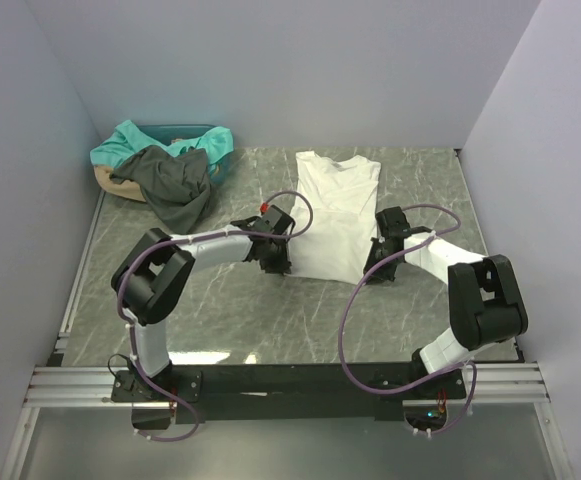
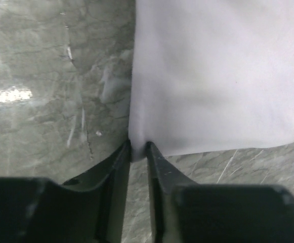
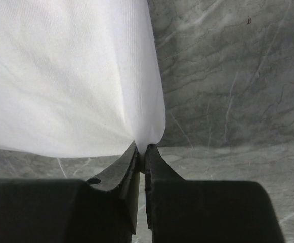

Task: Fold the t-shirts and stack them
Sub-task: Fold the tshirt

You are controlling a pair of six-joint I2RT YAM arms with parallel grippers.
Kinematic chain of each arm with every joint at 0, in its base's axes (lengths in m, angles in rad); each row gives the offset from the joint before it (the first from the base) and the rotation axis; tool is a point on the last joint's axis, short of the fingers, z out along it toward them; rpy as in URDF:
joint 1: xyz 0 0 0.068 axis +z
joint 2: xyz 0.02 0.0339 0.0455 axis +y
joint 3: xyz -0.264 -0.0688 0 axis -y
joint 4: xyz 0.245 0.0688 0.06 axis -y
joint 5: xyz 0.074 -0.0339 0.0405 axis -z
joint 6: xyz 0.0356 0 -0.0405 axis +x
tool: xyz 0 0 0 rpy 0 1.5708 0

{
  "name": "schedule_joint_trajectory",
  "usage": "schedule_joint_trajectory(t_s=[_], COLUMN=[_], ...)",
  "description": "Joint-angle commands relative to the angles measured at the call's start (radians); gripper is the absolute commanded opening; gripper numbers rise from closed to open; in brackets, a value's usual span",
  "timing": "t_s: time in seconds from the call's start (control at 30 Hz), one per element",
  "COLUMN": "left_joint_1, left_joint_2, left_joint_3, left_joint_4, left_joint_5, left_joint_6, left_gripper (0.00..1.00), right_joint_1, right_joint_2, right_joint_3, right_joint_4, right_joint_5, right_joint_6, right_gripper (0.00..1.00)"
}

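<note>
**Both hem corners pinched, ready for a fold**

Upper left of top view: teal t-shirt [image 1: 130, 140] and dark grey t-shirt [image 1: 175, 185] heaped over a basket [image 1: 103, 180], probably waiting their turn. Centre: white t-shirt [image 1: 335, 200] flat on the counter [image 1: 250, 320], collar toward the top of the frame. Left gripper [image 2: 138, 148] at its lower left corner, jaws drawn in with cloth between them. Right gripper [image 3: 142, 149] at the lower right corner, clamped tight on the hem. The matched holds are likely meant to lift the hem level toward the collar.
</note>
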State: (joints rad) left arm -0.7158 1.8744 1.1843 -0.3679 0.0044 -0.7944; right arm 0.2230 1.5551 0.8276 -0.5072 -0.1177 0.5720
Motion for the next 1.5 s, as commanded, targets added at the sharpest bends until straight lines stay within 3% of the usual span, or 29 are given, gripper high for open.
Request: schedule_joint_trajectory(t_s=[0.0, 0.07, 0.1, 0.13, 0.53, 0.83, 1.1, 1.47], left_joint_1=[-0.022, -0.022, -0.022, -0.022, -0.022, -0.039, -0.106, -0.068], left_joint_2=[0.04, 0.043, 0.045, 0.04, -0.152, -0.302, -0.415, -0.314], left_joint_3=[-0.005, -0.002, 0.001, 0.003, 0.075, -0.055, -0.049, 0.153], left_joint_4=[-0.008, -0.011, -0.011, -0.014, -0.173, -0.304, -0.373, -0.398], left_joint_5=[0.023, 0.022, 0.019, 0.016, -0.012, 0.141, 0.242, 0.177], left_joint_6=[-0.008, -0.006, -0.002, 0.0, 0.07, 0.106, 0.044, 0.037], left_gripper=[0.25, 0.17, 0.03, 0.0, 0.0, 0.0, 0.0, 0.0], right_joint_1=[-0.001, 0.001, -0.001, 0.001, 0.001, 0.039, 0.18, 0.099], right_joint_2=[-0.021, -0.023, -0.023, -0.027, -0.248, -0.41, -0.53, -0.501], right_joint_3=[-0.018, -0.016, -0.013, -0.01, 0.094, 0.031, 0.06, 0.215], right_joint_4=[-0.014, -0.013, -0.017, -0.022, -0.27, -0.453, -0.608, -0.58], right_joint_5=[0.006, 0.0, -0.003, -0.005, 0.036, 0.016, -0.008, 0.061], right_joint_6=[0.003, 0.002, 0.002, -0.001, -0.055, -0.058, 0.083, 0.101], right_gripper=[0.0, 0.0, 0.0, 0.0, 0.0, 0.0, 0.0, 0.0])
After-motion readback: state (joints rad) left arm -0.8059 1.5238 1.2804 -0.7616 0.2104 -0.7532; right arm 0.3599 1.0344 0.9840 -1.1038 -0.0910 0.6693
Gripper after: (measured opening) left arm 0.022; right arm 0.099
